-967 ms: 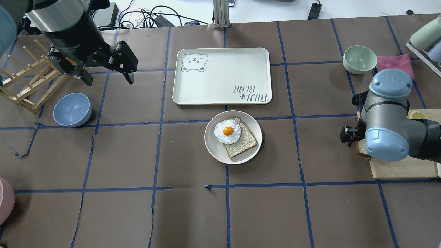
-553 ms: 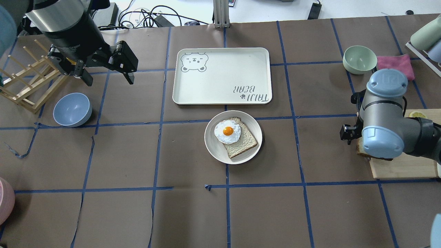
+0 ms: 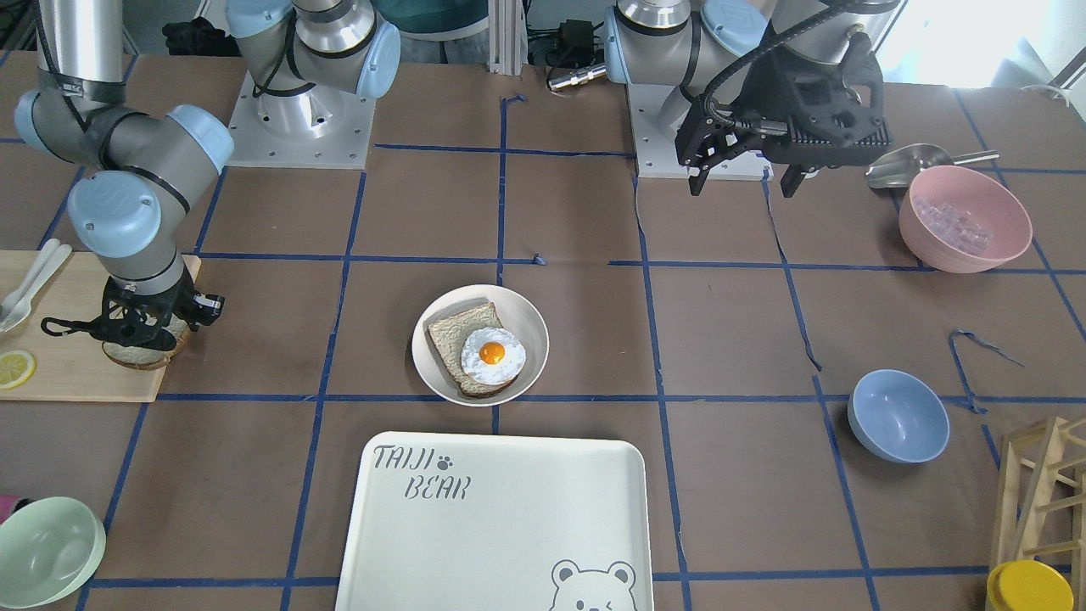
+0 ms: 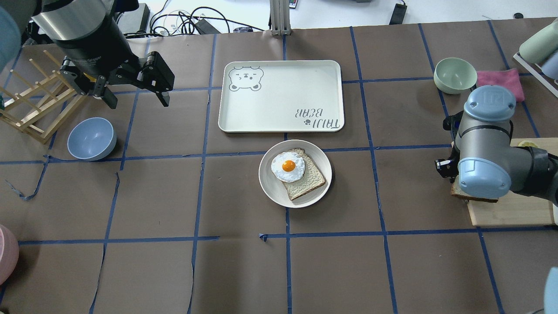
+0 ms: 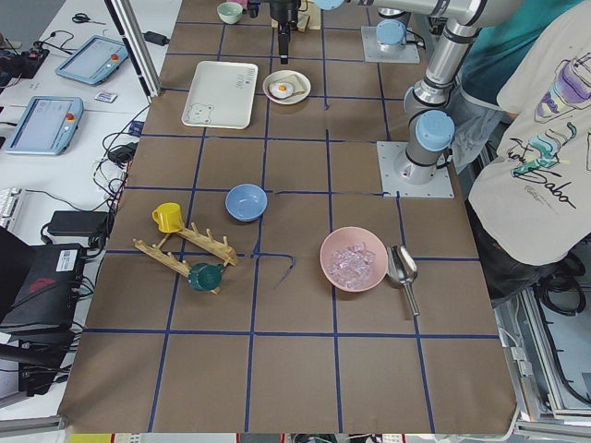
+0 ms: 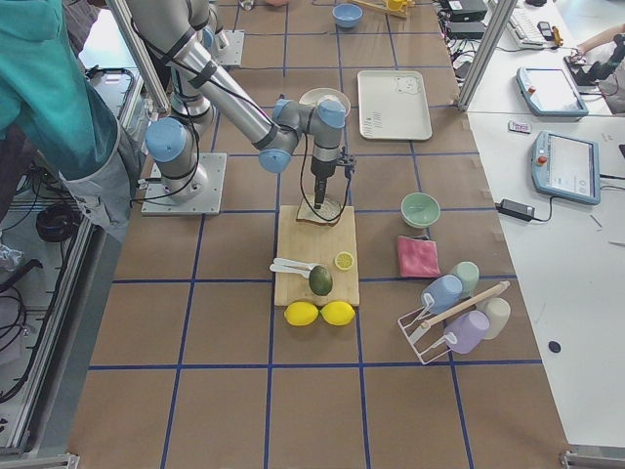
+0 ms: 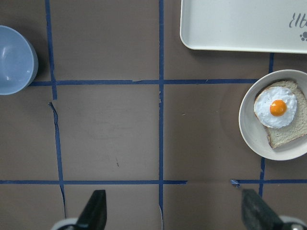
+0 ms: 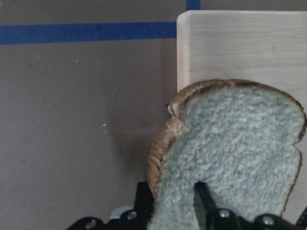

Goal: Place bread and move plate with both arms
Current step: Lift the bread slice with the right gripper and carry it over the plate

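Two claws | left claw [image 4: 138, 103]: wide open, empty | right claw [image 3: 140, 338]: pinching bread [image 8: 230, 153] at cutting board [image 8: 240, 43] corner

Drew the right gripper [image 3: 140, 335] a touch back toward the wooden board [image 4: 510, 213] since a second ago — uncovered, overhead, more dark crust of the bread [image 8: 230, 143] beneath it.

Pale bread slice [image 8: 230, 153] across cutting board [image 8: 249, 43] edge, round cream plate [image 4: 270, 187] flat

Two slices recorded: the bread [image 8: 235, 153] and the egg-topped slice [image 4: 307, 181]. Three bowls: blue bowl [image 4: 91, 138], green bowl [image 4: 454, 75], pink bowl [image 3: 965, 219]. One plate [image 4: 267, 179], one tray [image 4: 283, 96].
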Controlling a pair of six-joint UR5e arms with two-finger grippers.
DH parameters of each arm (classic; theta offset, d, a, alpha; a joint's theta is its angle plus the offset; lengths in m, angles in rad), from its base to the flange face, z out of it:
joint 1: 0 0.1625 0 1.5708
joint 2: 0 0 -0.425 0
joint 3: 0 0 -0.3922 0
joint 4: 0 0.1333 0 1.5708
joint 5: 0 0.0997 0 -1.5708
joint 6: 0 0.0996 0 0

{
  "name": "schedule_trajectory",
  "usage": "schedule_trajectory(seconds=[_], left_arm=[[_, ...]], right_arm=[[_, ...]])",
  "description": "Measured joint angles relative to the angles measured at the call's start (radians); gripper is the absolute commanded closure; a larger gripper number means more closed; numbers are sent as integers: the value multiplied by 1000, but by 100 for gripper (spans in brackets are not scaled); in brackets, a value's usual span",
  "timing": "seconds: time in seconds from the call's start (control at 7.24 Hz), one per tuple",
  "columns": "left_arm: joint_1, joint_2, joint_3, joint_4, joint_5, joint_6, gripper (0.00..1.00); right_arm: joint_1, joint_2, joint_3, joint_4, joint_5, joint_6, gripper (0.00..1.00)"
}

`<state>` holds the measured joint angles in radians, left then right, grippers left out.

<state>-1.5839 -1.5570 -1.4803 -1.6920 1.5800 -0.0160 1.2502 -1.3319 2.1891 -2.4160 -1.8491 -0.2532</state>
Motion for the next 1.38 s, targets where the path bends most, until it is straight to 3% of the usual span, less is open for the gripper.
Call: schedule_trajectory(seconds=[0.28,0.83,1.38], left_arm=[[0,0,0,0,0,0,0],[1,0,0,0,0,1,0],[1,0,0,0,0,1,0]], right_arm=[[0,-3,-4,9,4,-1,100],[31,-34,-61,86,35,5,100],[286,-74,-320,325,74,108,100]])
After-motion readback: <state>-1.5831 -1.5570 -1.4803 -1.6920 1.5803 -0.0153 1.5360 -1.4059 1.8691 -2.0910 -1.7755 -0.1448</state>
